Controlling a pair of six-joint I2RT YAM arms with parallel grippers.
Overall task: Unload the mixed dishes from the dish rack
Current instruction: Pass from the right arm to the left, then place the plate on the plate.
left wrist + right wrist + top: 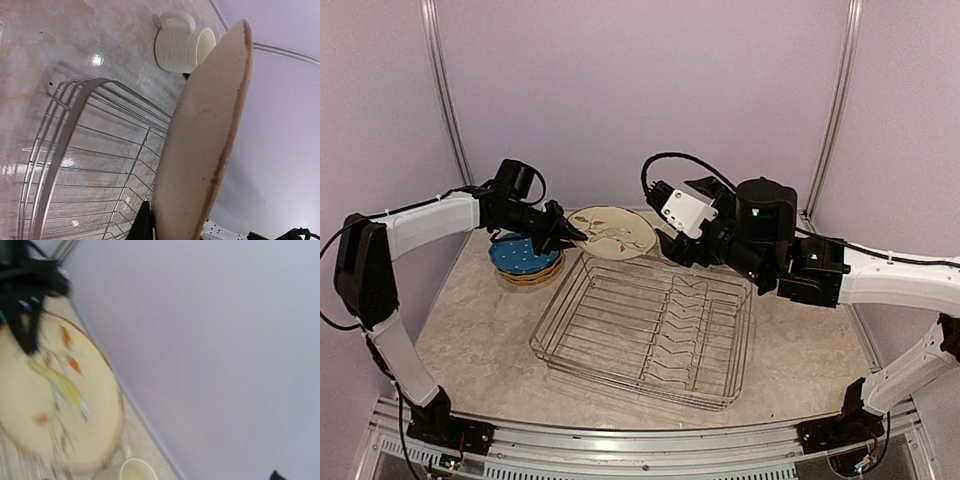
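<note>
My left gripper point(565, 232) is shut on the rim of the cream patterned plate point(615, 232) and holds it tilted above the far left corner of the dish rack point(650, 325). In the left wrist view the plate's underside point(205, 140) fills the middle, with one black finger point(142, 225) against it. The rack's wires point(90, 150) lie below, with no dish in them. A cream mug point(180, 45) stands on the table beyond the rack. My right gripper point(678, 250) hovers over the rack's far edge; its jaws are wide open. The blurred right wrist view shows the plate point(55, 400) and the mug point(131, 471).
A blue plate point(523, 253) lies stacked on a mustard yellow plate point(535, 275) on the table left of the rack. Lilac walls close in the back and sides. The left gripper point(25, 315) shows dark at the plate's rim in the right wrist view.
</note>
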